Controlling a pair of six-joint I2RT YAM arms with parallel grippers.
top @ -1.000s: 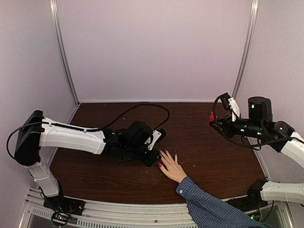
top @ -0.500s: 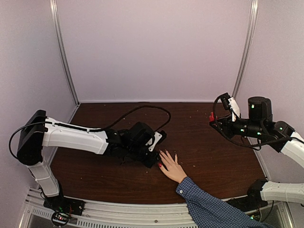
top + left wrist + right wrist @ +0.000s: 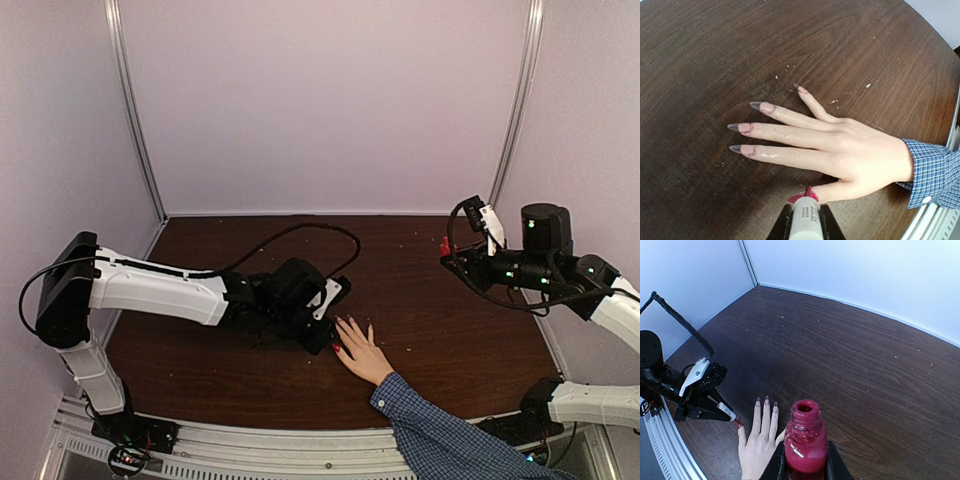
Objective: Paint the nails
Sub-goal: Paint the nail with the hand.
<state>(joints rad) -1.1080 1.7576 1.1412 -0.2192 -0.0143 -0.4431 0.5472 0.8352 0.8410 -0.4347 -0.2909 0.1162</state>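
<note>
Quick status from me. My left gripper (image 3: pixel 805 232) has its jaws pinched narrow around the white brush cap (image 3: pixel 804 214). The red tip of it pokes out right at the thumb (image 3: pixel 840 190) of the hand (image 3: pixel 855 150). That hand lies flat, palm down, fingers spread on the dark wood table (image 3: pixel 705 45), with a blue checked sleeve (image 3: pixel 935 172) at the wrist.

The nails (image 3: pixel 745 128) are long and pointed. The four on the fingers look pinkish with thin reddish lines round the edges, not filled in. There's red at the thumb tip, but my own cap sits over most of it, so I can't tell how much of that nail is covered.

My right gripper (image 3: pixel 805 467) is over on the right side, up above the table and well apart from the hand. Its jaws are closed on the body of the red polish bottle (image 3: pixel 804 440), whose neck is open.
</note>
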